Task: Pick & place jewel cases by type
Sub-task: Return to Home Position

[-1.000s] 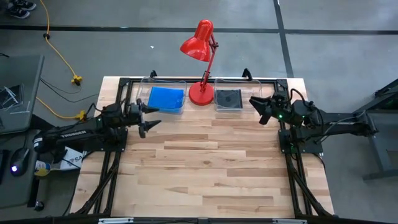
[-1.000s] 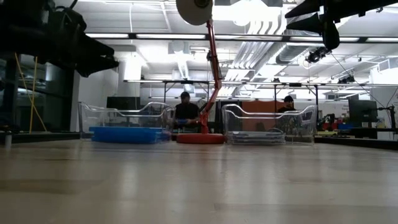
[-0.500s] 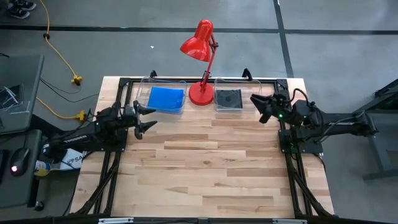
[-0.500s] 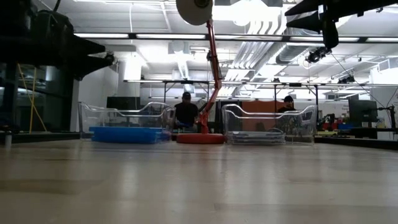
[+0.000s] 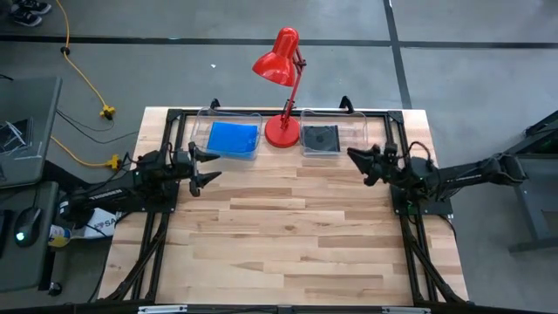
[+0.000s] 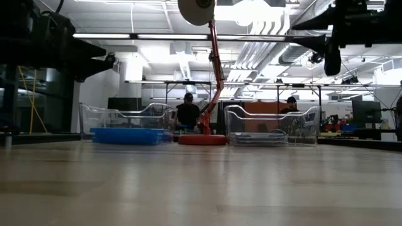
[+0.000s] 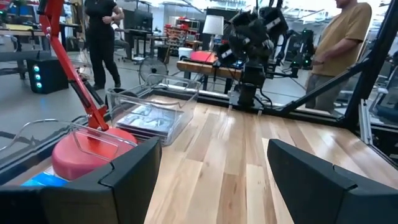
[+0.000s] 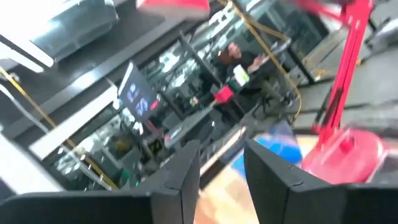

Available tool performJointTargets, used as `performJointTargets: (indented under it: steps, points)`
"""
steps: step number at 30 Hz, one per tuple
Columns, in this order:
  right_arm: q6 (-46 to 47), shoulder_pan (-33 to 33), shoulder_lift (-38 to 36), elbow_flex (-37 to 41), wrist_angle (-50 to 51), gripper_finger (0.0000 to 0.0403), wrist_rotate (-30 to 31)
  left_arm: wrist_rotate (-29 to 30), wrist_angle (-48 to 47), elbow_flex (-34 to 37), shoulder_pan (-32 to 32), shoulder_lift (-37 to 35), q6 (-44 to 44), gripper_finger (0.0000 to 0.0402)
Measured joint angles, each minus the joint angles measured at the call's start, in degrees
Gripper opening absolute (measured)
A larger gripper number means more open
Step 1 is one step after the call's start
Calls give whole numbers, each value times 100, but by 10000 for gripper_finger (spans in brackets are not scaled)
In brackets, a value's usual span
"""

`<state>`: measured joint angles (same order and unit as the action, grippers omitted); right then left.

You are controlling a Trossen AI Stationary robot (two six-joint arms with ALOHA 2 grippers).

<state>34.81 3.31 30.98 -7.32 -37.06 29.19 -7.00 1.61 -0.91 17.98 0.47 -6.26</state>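
Left arm: I see it stretched out level, pointing inward | left gripper (image 5: 210, 165): raised, fingers spread wide | right arm: I see it stretched out level, pointing inward | right gripper (image 5: 358, 163): raised, fingers parted

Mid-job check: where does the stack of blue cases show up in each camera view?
High view: blue cases in the left clear bin, just left of the red lamp base.
Low view: left of centre, lamp base to their right.
Left wrist view: a blue sliver on the near side of the lamp base.
Right wrist view: a blurred blue patch beyond the lamp base.
Shared landmark: the red lamp base.
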Motion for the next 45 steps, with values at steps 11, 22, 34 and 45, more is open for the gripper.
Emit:
performJointTargets:
  steps: [11, 22, 34, 45]
  points:
    - [122, 540, -64, 276, 215, 108, 442, 13, -9, 7, 0, 0, 150, 291]
    - [-1081, 786, -1182, 275, 213, 108, 990, 264, -54, 9, 0, -2, 151, 291]
    - [-1051, 1190, -3081, 258, 2439, 108, 1028, 375, -133, -161, 0, -7, 290, 291]
    - [-933, 1298, -3067, -423, 4724, 108, 1031, 230, -173, -232, 2, -9, 192, 291]
